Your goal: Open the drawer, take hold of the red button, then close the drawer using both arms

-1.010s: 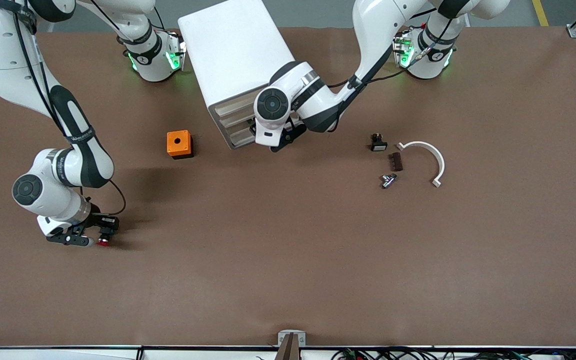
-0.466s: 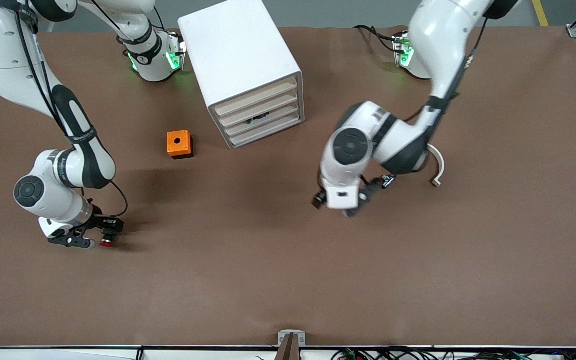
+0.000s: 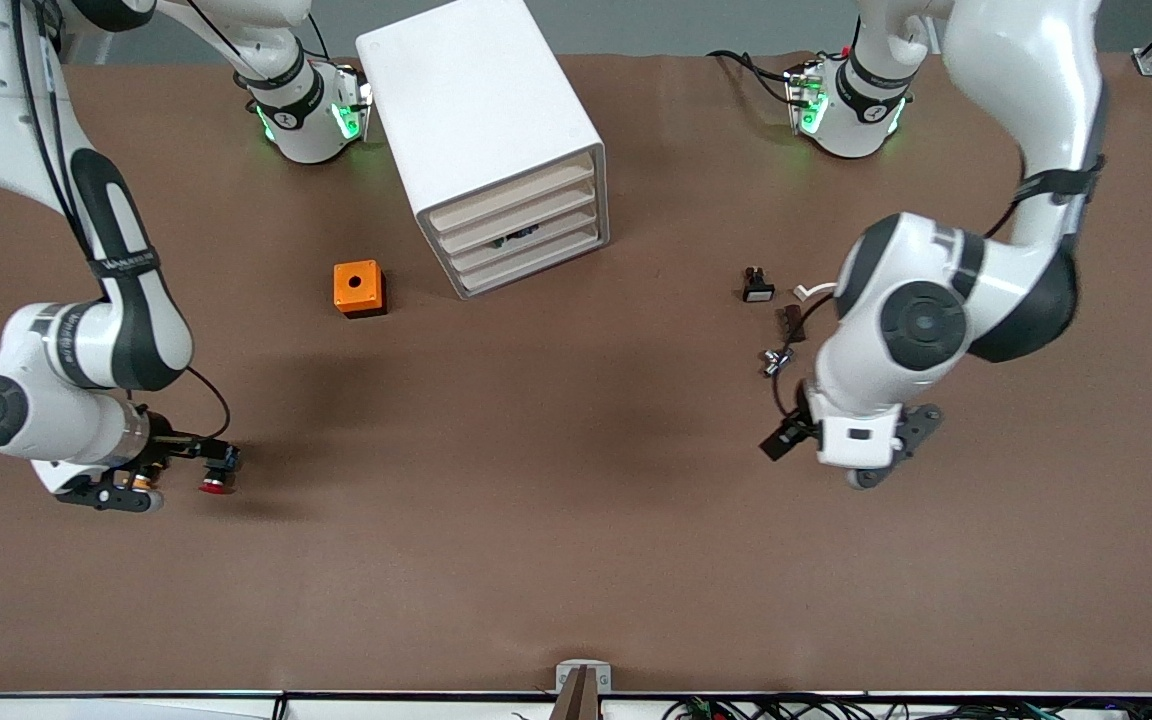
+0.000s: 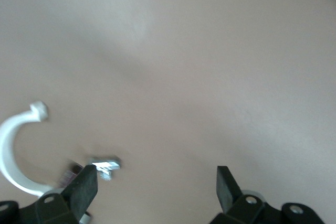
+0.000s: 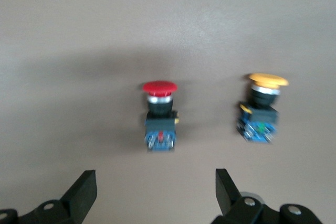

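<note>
**Button on counter, both tools released**

Right tool (image 5: 152, 192) spread wide well above the counter (image 3: 536, 520), red button (image 5: 159, 114) lying free beside orange-capped button (image 5: 261, 107). Left tool (image 4: 156, 186) spread, empty, over bare counter near white bracket (image 4: 13, 150). Cabinet (image 3: 481, 130) drawers (image 3: 521, 230) look shut.

The drawer (image 3: 526, 237) is one of four cream-fronted trays stacked in a white rounded cabinet (image 3: 476, 110); all four fronts sit nearly flush, with something dark showing at a gap between two of them. The button (image 3: 213, 485), red-capped with a black body and blue-green back end (image 5: 159, 141), lies on its side on the brown table (image 3: 556, 520) toward the right arm's end, nearer the front camera than the cabinet.
</note>
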Robot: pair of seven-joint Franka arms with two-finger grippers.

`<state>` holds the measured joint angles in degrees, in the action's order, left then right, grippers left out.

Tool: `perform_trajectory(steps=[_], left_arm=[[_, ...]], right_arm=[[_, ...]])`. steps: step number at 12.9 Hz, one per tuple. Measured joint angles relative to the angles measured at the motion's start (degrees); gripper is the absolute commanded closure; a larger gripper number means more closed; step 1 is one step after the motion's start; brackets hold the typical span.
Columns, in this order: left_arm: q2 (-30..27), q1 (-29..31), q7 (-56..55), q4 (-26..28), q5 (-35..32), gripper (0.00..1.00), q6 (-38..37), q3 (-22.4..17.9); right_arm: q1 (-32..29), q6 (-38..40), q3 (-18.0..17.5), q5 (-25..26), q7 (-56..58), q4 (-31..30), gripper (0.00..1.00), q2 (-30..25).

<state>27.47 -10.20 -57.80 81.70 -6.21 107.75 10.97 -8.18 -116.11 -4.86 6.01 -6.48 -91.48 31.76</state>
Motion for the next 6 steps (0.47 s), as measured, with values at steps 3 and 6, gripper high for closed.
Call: perform_trajectory(steps=[3,6], left_arm=[[-6.5,5.0,11.1,-0.3,0.0,0.00,-6.2,0.0],[-13.2,8.9,22.9,-0.2,0.0,0.00,-11.0,0.0]], right_arm=[[1.0,10.1,-0.6,0.0,0.0,2.9,0.00,-5.8],[1.3,16.1,-2.8,0.0,0.0,3.2,0.00,-11.7]])
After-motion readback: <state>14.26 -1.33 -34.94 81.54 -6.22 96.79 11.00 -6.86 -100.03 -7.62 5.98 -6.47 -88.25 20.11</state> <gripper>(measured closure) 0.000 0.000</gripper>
